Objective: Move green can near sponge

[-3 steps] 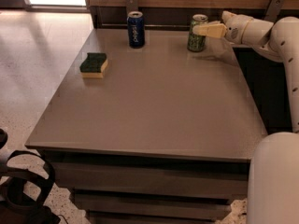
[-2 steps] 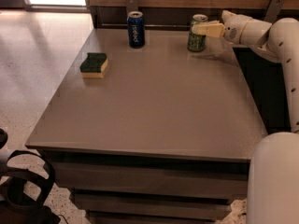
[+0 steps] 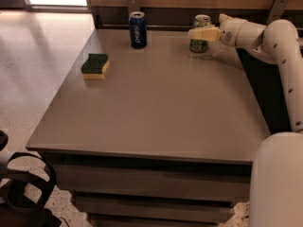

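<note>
1. Reaching further toward the blue can [image 3: 138,30] than a second ago, the pincer [image 3: 203,33] now lies across the upper body of the green can [image 3: 200,45]. The can itself has not shifted.
2. We find the green can upright at the back of the bench [image 3: 156,108], to the right of the blue can as the camera sees it, in the same row and well apart from it.
3. The pincer is still wide open, not yet clamped on the can; it covers the can just below the silver top.
4. The sponge [image 3: 94,65] lies left of the blue can and nearer the camera, so we judge the carry must pass in front of the blue can.
5. We expect the can to be light, whether full or empty, with thin walls that dent under a hard squeeze and smooth metal that can slip.
6. We would hold it round the middle of its body with moderate force, and keep it upright.
7. Being slim and tall, it could tip if it is set down tilted or released too early.
</note>
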Robot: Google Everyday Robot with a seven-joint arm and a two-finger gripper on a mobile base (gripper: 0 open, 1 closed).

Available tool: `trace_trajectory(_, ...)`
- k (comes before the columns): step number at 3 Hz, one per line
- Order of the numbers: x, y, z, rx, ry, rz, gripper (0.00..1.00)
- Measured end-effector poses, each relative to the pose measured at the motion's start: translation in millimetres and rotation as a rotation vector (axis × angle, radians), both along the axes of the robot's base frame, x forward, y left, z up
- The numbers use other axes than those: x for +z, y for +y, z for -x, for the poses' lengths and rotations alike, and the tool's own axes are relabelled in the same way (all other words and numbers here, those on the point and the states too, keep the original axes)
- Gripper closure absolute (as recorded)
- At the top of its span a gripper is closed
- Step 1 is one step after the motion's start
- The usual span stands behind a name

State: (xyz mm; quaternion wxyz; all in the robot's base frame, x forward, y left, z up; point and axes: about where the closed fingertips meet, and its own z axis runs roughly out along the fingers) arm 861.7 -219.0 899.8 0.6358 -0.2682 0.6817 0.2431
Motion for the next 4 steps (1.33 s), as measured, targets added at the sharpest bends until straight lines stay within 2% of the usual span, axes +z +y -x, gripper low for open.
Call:
trace_trajectory(1, -1, 4, -1, 0.005, 0.001, -0.004, 0.18)
trace_trajectory(4, -4, 15, -3, 0.02, 0.006, -0.006, 0.88)
